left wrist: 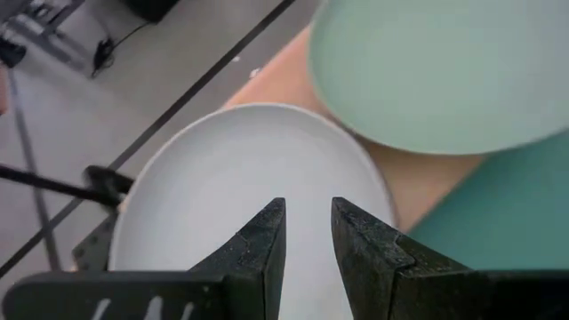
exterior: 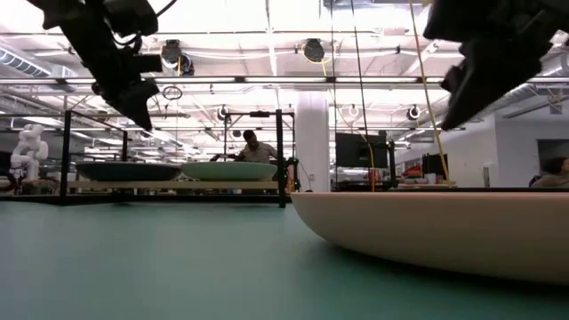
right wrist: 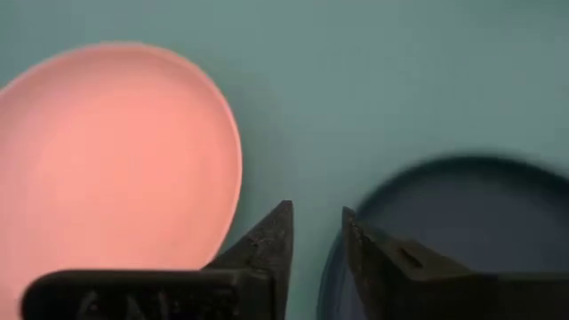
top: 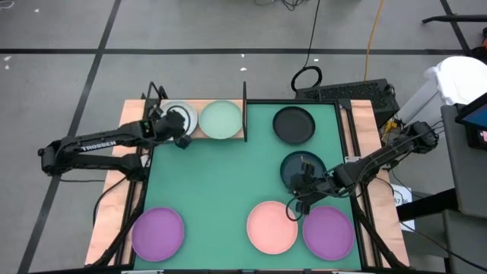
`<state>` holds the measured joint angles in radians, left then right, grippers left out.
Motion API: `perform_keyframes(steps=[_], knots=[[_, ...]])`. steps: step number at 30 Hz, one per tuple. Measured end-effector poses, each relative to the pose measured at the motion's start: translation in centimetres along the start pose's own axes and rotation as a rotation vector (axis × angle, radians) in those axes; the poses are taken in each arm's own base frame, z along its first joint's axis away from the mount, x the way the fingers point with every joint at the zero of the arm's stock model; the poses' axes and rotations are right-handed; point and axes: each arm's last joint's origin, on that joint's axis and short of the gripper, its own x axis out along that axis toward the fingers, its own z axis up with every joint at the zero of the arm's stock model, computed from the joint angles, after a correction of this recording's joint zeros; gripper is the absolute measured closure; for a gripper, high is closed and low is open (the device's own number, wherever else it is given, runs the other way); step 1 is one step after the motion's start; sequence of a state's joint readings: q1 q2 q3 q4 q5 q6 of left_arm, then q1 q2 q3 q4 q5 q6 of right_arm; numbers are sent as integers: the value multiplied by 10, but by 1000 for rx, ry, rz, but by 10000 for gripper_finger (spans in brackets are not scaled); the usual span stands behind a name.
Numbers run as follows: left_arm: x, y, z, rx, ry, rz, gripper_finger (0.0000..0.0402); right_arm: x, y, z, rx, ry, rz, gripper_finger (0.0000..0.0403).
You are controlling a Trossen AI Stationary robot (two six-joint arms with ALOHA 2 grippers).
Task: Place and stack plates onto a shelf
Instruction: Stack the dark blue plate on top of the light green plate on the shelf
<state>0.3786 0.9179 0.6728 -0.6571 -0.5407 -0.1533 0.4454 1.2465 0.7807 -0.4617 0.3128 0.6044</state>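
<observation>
**Two plates on the shelf, five on the mat**

Large green mat (top: pixel 228 175) covers the desk. Light wooden shelf (top: pixel 194 134), far left, carries a round white-blue plate (top: pixel 185 114) and pale green plate (top: pixel 221 119). Left gripper (left wrist: pixel 308 233) hovers over the white-blue plate, jaws released. Right gripper (right wrist: pixel 317 238), jaws released, is above the dark teal plate's (right wrist: pixel 462 222) rim, beside the pink plate (right wrist: pixel 111 169).

Seven round shallow plates, one shelf, two arms.

Counted from above: two purple plates (top: pixel 158 233) (top: pixel 328 231), one pink plate (top: pixel 272 226), two dark plates (top: pixel 294 125) (top: pixel 293 165), one pale green plate (top: pixel 221 119) and one white plate (top: pixel 185 113), plus a single light wooden shelf (top: pixel 228 138).
</observation>
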Motion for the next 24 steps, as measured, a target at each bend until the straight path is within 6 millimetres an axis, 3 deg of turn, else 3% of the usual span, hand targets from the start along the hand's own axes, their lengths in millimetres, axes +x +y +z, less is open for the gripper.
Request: perform_keyframes(steps=[6, 11, 24], knots=[[-12, -18, -6, 35, -68, -111, 302, -1, -4, -12, 106, 177, 29, 279], [-16, -20, -8, 18, -102, -5, 302, -3, -7, -21, 140, 291, -1, 270], [-20, -27, -16, 57, -48, -100, 302, -6, 0, -31, 21, 334, 6, 270]])
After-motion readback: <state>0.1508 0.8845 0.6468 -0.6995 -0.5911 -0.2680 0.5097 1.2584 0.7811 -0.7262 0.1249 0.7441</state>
